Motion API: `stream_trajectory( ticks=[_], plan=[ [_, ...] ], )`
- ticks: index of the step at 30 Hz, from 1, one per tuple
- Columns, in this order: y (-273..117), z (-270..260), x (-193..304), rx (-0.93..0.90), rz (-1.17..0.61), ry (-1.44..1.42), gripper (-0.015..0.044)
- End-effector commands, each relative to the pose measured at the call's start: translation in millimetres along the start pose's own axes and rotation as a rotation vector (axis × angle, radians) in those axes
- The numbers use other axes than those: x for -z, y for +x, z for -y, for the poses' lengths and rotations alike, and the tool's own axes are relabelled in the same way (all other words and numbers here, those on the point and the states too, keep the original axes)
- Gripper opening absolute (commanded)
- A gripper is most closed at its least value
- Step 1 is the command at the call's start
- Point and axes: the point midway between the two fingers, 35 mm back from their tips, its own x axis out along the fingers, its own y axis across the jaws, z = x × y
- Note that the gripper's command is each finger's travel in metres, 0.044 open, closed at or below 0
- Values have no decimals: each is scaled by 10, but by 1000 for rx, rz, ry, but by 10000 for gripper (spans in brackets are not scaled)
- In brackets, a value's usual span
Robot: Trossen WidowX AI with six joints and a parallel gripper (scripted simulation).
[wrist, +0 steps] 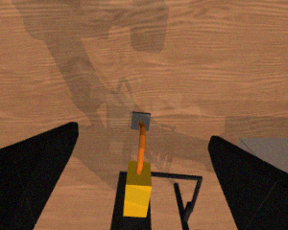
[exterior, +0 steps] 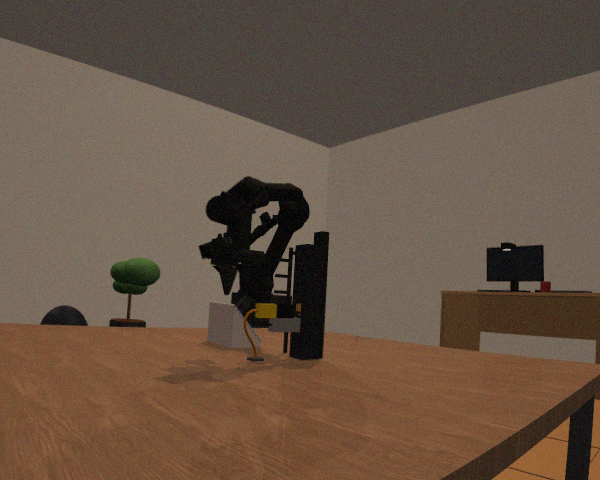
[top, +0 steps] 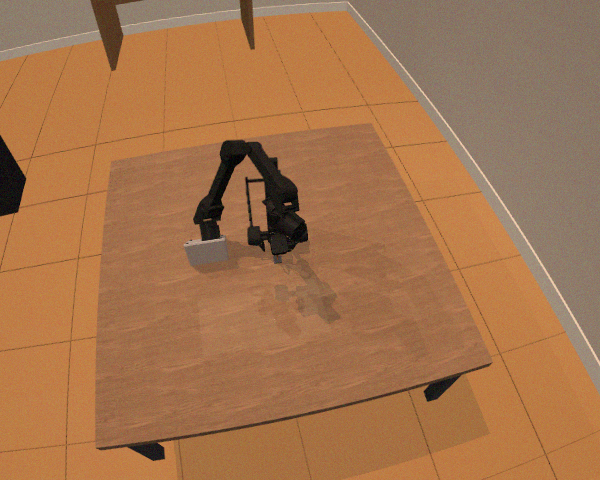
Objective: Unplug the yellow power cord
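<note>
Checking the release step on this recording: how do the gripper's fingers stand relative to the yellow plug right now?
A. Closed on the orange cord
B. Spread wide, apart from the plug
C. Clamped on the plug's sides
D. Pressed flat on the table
B: in the wrist view both fingers stand far out on either side of the yellow plug, with bare gaps between, so the gripper is open and holds nothing.

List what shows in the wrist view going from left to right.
Left finger → yellow plug with its orange cord → black frame → right finger → grey box at the right edge.
</note>
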Motion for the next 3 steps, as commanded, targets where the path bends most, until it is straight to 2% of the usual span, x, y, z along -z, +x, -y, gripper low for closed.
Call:
stream_trajectory(
  ticks=[1,3],
  plan=[
    [5,9,-8,6,0,-2,440],
    [5,9,-8,6,0,-2,440]
  ],
)
